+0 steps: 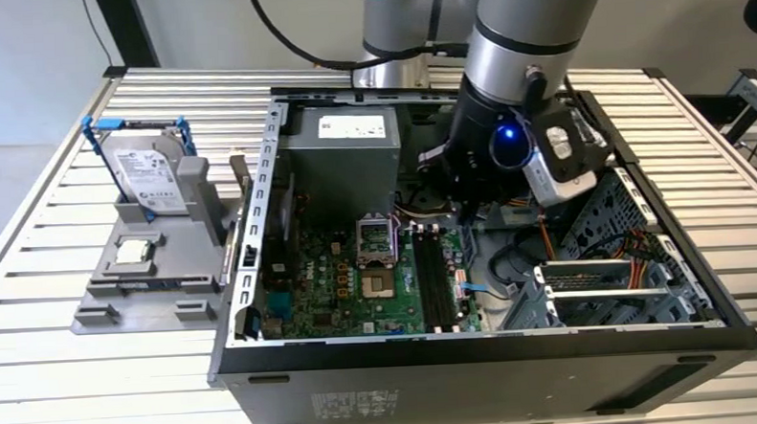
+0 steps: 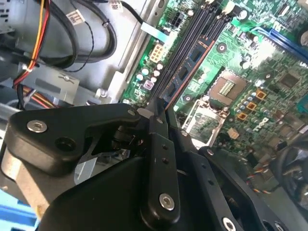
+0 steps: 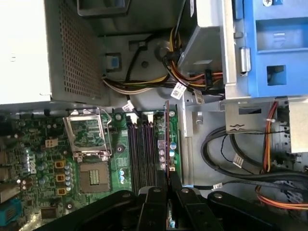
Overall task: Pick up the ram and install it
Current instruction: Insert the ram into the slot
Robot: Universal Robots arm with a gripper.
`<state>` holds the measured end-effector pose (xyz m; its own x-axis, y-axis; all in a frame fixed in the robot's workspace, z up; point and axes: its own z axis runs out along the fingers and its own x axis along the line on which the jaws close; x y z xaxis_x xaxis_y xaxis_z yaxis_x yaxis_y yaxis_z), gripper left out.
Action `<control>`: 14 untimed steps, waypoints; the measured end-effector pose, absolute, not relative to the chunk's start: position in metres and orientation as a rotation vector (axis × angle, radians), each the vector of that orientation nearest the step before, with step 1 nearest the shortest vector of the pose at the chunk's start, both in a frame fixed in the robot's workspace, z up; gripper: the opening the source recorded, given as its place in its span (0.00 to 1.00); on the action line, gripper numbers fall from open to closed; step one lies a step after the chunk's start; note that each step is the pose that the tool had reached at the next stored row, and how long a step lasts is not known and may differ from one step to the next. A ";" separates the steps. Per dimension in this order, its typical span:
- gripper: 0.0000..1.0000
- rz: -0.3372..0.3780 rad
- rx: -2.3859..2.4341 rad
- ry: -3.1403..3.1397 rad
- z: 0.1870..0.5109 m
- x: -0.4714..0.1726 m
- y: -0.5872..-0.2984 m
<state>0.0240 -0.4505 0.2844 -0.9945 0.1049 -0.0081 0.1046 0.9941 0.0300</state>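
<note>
The ram [image 2: 191, 65] is a slim dark stick with blue-black chips and a reddish edge. It is clamped near its middle between the black fingers of my gripper [image 2: 161, 109]. In the first wrist view the ram [image 3: 166, 139] appears edge-on, lined up along the long black slots [image 3: 143, 154] of the green motherboard [image 3: 43, 159], but beside them, towards the case's metal wall. It is not in a slot. In the exterior view my gripper [image 1: 463, 210] hangs inside the open computer case, just above the far end of the slots [image 1: 433, 272].
The power supply [image 1: 338, 151] and the processor socket [image 1: 373, 241] lie at the exterior view's left of the slots. The drive cage [image 1: 611, 278] and cable bundles [image 3: 231, 154] crowd the other side. Outside the case, a grey stand [image 1: 145, 280] holds a hard drive [image 1: 144, 176] and a small silver chip [image 1: 135, 251].
</note>
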 end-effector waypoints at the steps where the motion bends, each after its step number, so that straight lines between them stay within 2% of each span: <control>1: 0.00 0.046 0.165 3.127 0.282 0.024 -0.451; 14: 0.00 0.047 0.086 3.134 0.259 0.020 -0.457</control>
<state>0.0203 -0.4567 0.2589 -0.9985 0.0547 -0.0048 0.0546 0.9981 0.0302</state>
